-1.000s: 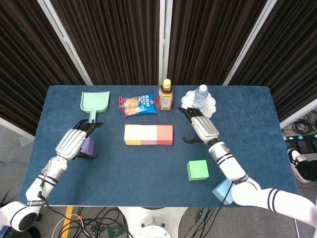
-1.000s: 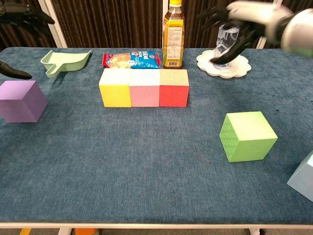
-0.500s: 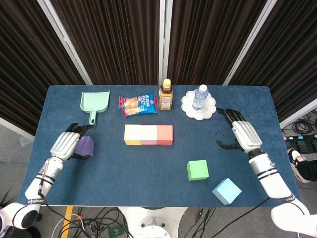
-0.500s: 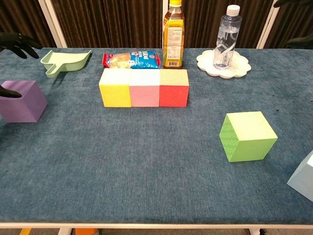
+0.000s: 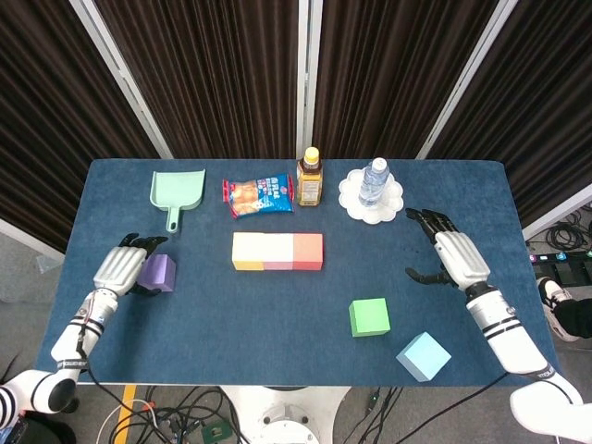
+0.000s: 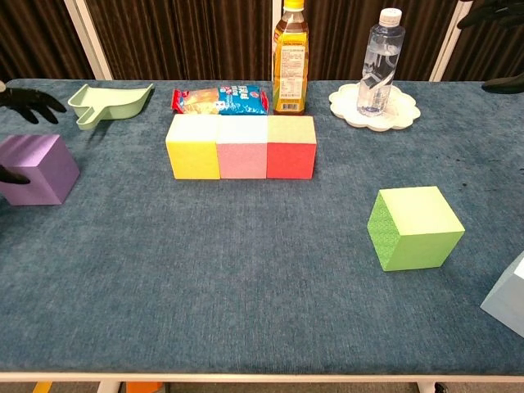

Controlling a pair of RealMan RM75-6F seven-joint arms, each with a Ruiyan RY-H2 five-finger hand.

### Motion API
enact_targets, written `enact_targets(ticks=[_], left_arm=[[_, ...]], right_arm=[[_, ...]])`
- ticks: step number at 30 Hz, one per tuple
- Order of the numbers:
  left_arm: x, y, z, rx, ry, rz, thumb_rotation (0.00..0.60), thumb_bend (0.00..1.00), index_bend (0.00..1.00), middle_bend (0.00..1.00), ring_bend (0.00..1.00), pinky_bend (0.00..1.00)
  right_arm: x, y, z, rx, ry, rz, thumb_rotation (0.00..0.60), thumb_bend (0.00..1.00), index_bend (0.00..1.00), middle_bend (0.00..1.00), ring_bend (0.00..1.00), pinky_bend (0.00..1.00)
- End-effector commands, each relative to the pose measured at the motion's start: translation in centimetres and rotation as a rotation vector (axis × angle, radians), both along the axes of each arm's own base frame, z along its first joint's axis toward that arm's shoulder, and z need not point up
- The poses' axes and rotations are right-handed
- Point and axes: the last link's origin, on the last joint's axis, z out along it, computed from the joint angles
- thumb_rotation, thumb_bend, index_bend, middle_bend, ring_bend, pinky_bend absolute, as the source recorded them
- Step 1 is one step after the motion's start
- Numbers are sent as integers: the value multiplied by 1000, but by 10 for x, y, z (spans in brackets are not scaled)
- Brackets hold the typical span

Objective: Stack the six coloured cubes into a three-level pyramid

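Observation:
A yellow cube [image 6: 194,147], a pink cube [image 6: 242,147] and a red cube [image 6: 291,147] stand side by side in a row at mid-table. Nearer on the right sit a green cube [image 6: 413,228] and a light blue cube [image 5: 424,356], the latter at the front edge. At the left stands a purple cube [image 5: 160,273]. My left hand [image 5: 118,269] is just left of it, fingers spread, thumb by the cube's near left edge; no grip shows. Over the right side of the table my right hand [image 5: 453,259] hovers with its fingers apart, holding nothing.
Along the back stand a green dustpan [image 5: 177,191], a snack bag [image 5: 259,196], an amber bottle [image 5: 310,178] and a water bottle [image 5: 373,180] on a white plate [image 5: 389,205]. The blue table [image 5: 277,314] ends close in front of the light blue cube.
My right hand swept from near the water bottle out to the right side of the table. My left hand came down and left, off the purple cube's top to beside it.

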Motion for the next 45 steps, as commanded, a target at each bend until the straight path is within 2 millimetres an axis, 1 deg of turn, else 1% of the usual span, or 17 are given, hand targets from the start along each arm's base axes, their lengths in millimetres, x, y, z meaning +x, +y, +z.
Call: enact_targets(ticks=[1, 5, 7, 8, 10, 13, 17, 20, 25, 29, 33, 38, 45], left_arm=[[-8, 2, -3, -13, 20, 27, 600, 82, 144, 156, 168, 85], [-15, 1, -6, -14, 24, 44, 600, 87, 163, 187, 168, 86], [-17, 1, -8, -18, 24, 49, 600, 90, 175, 223, 169, 86], [-17, 2, -9, -14, 21, 50, 600, 92, 190, 252, 177, 87], [-16, 4, -11, 0, 22, 42, 600, 99, 240, 334, 226, 90], [-11, 7, -13, 5, -7, 38, 600, 101, 290, 413, 271, 91], [3, 12, -10, 5, -71, 33, 600, 101, 359, 474, 337, 93], [20, 17, -3, 22, -122, 12, 600, 101, 365, 483, 348, 123], [58, 26, 10, 28, -202, -43, 600, 101, 365, 474, 347, 130], [89, 34, 20, 21, -213, -102, 600, 101, 364, 467, 347, 130], [120, 41, 23, 13, -189, -151, 600, 100, 358, 455, 347, 129], [150, 52, 19, -17, -160, -167, 600, 100, 349, 447, 347, 130], [190, 64, 4, -61, -99, -172, 600, 98, 336, 443, 347, 129]], right_arm=[[1, -1, -2, 4, 0, 2, 600, 171, 0, 122, 0, 0], [2, -2, -4, 9, 0, -1, 600, 171, 0, 122, 0, 0], [2, -3, -5, 13, -1, -7, 600, 172, 0, 122, 0, 0], [2, -3, -5, 15, -2, -9, 600, 171, 0, 122, 0, 0], [1, -3, -4, 12, -2, -12, 600, 171, 0, 122, 0, 0], [1, -3, -3, 6, -7, -13, 600, 171, 0, 122, 0, 0], [0, -2, -1, -3, -16, -15, 600, 172, 0, 122, 0, 0], [-2, 0, 1, -10, -20, -16, 600, 171, 0, 122, 0, 0], [-6, 2, 7, -23, -29, -19, 600, 171, 0, 122, 0, 0], [-8, 2, 10, -29, -33, -20, 600, 172, 0, 122, 0, 0], [-10, 2, 14, -38, -34, -22, 600, 171, 0, 122, 0, 0], [-12, 1, 17, -44, -38, -25, 600, 171, 0, 123, 0, 0], [-15, 1, 18, -44, -42, -29, 600, 171, 0, 122, 0, 0]])
